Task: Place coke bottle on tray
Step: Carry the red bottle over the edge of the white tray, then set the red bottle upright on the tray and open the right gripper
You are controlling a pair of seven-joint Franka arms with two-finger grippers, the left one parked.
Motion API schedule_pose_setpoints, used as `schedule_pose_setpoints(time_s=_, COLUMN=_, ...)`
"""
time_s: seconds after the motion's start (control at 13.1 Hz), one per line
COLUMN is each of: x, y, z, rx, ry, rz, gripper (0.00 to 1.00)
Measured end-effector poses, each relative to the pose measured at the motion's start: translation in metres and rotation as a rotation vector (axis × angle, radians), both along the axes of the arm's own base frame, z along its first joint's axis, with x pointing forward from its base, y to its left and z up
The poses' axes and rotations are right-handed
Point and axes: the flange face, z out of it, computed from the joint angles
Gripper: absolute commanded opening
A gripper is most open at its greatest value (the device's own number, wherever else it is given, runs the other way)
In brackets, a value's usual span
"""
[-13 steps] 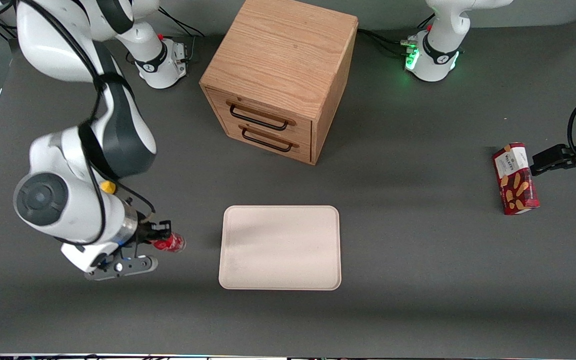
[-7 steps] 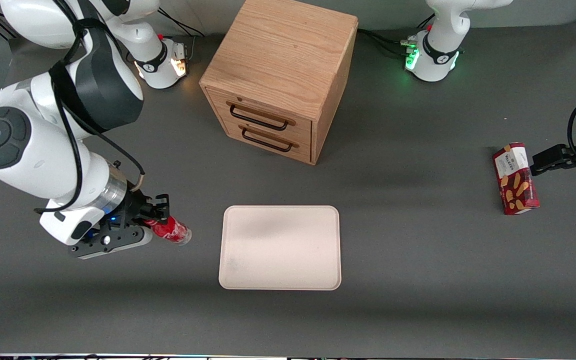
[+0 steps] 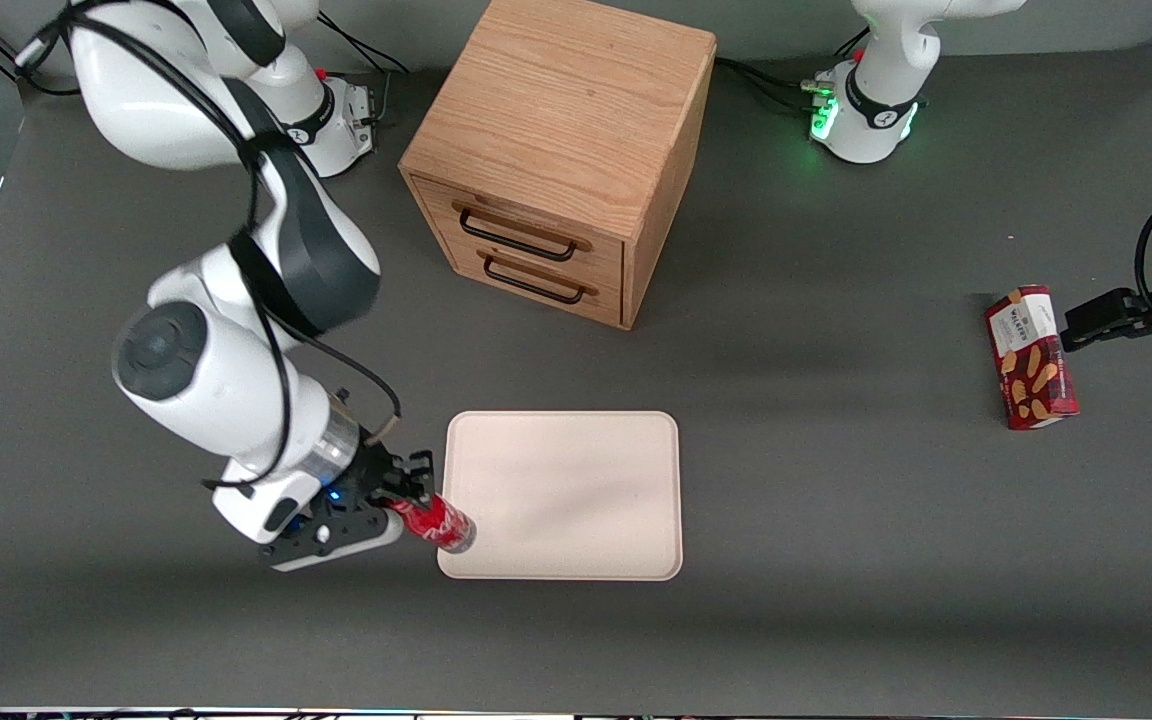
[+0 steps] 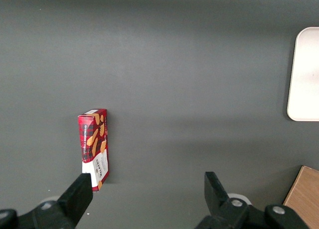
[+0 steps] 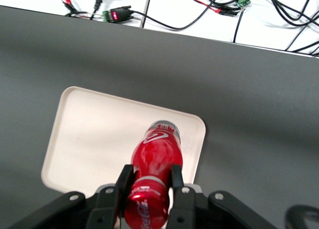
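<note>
The gripper (image 3: 414, 497), low and left of centre in the front frame, now carries the coke bottle (image 3: 439, 523) over the near corner of the tray (image 3: 576, 470) at the working arm's end; half a second ago both hung over bare bench (image 3: 836, 600) well clear of that rim, and a second ago they were farther off still. The bottle has crossed most of the gap, so what is left, by the look of it, is travel toward the tray's middle, a descent and a release. The jaws are clamped on the bottle's upper part, one finger on each side of the red label in the right wrist view, where the coke bottle (image 5: 154, 176) points its clear base out over the tray (image 5: 89, 134). It is held tilted, base outward, and does not appear to touch the tray. The wooden cabinet (image 3: 561, 150) sits at upper centre, the red biscuit box (image 3: 1031, 357) at the right edge.
</note>
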Motion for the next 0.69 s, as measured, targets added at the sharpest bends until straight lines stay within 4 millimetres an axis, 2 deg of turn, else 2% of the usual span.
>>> schedule_pose_setpoints(time_s=0.15, x=0.005, y=0.009, z=-0.035, rx=-0.005, ry=0.008, rz=0.008, gripper=0.0)
schedule_pose_setpoints(time_s=0.31, x=0.006, y=0.014, z=-0.061, rx=-0.025, ry=0.025, rz=0.018, gripper=0.0)
schedule_pose_setpoints(time_s=0.46, x=0.008, y=0.014, z=-0.076, rx=-0.047, ry=0.031, rz=0.022, gripper=0.0)
schedule_pose_setpoints(time_s=0.69, x=0.008, y=0.014, z=-0.088, rx=-0.056, ry=0.045, rz=0.025, gripper=0.0)
